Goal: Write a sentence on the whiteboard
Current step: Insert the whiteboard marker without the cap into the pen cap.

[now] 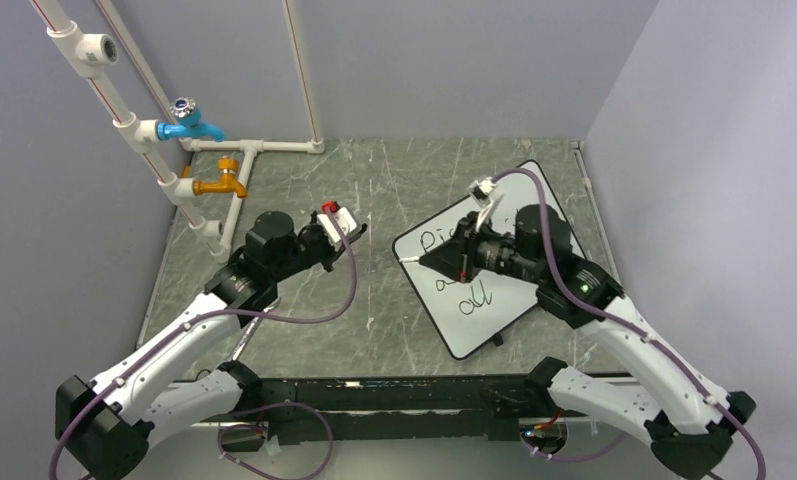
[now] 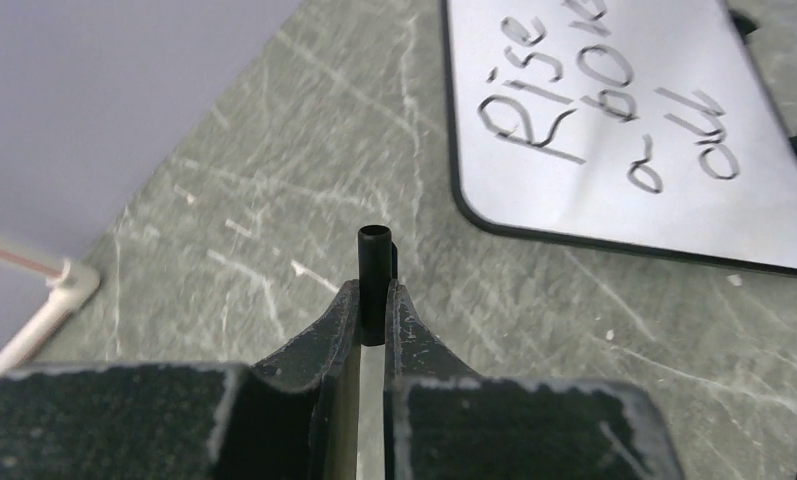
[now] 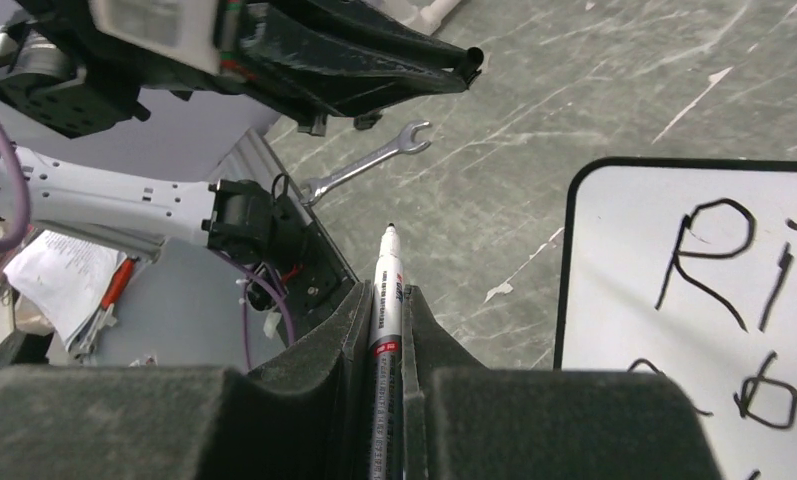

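The dark, scratched table (image 1: pixel 394 190) is being occupied on its right half by the whiteboard (image 1: pixel 477 330), which is being shown lying flat and turned at an angle, well apart from the left arm. The board's far half is being covered by the right arm in the top view. White pipes (image 1: pixel 124 120) are being seen at the far left, fitted with a blue tap (image 1: pixel 189 125) and an orange tap (image 1: pixel 222 185).

The right gripper (image 3: pixel 384 312) is being kept clenched around a white marker (image 3: pixel 387 265), whose black tip is being pointed just past the board's left rim, over the table. The tip is not touching anything.

The left gripper (image 2: pixel 374 305) is being held left of the board, clamped on a small black cap (image 2: pixel 375 260) that is sticking out beyond its fingertips.

The sentence (image 2: pixel 606 85) is being displayed on the board in three slanted black lines. "Rise" is being read clearly, while the other lines are partly cut off or hidden.

A wrench (image 3: pixel 369 163) is being seen lying on the table at the near left.
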`<state>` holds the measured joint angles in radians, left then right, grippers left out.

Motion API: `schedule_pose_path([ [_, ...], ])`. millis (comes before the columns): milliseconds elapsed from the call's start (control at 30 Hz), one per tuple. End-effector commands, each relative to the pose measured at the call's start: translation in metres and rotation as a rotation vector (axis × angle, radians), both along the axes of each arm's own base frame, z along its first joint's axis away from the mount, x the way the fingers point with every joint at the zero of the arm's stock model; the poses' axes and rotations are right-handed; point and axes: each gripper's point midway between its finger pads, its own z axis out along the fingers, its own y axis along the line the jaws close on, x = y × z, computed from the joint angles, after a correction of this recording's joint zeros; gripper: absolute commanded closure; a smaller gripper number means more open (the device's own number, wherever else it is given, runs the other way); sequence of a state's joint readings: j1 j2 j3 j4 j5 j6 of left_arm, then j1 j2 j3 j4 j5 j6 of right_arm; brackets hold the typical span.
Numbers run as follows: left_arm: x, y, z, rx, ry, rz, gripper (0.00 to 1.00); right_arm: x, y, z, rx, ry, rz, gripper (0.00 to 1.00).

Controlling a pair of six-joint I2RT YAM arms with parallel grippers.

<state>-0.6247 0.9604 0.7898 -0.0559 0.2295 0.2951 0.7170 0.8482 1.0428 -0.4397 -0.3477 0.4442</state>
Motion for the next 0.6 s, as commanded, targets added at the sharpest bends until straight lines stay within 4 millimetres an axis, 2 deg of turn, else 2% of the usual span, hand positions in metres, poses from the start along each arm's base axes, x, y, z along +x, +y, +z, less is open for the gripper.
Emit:
schedule_pose_path([
  [0,-0.025,-0.018,0.042,-0.082,-0.138,-0.189,1.0,0.001,0.018,0.039,0.067,-0.103,0.093,1.0],
  [233,-0.043,-0.023,0.036,-0.085,-0.152,-0.281,1.0,0.016,0.033,0.04,0.04,-0.116,0.12,1.0],
  [567,-0.043,-0.024,0.035,-0.08,-0.145,-0.283,1.0,0.033,0.04,0.037,0.013,-0.139,0.094,1.0],
])
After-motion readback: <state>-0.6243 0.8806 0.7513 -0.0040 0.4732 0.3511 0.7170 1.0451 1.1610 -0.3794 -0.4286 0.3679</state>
